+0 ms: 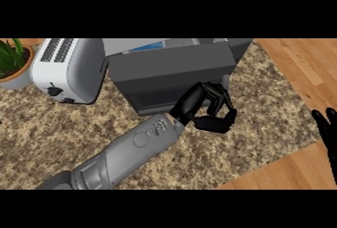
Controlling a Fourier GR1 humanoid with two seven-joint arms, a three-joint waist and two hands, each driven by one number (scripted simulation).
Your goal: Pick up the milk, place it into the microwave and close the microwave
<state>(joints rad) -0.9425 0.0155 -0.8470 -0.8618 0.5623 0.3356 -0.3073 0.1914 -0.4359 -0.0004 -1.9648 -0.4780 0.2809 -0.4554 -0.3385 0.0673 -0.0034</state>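
Head view: left hand (209, 108) sits dead center, fingers curled, nothing visibly pinched, knuckles against the microwave door (172, 71). Right hand (326, 133) rests at 3 o'clock, fingers straight up. Best bet is pushing flat against the door until it seats. Milk (146, 46) is maybe that blue-white bit at 12 o'clock, mostly hidden. Toaster (69, 69) at 10.

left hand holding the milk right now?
No. The left hand is curled at the microwave door with nothing in it; the milk is partly visible in the microwave.
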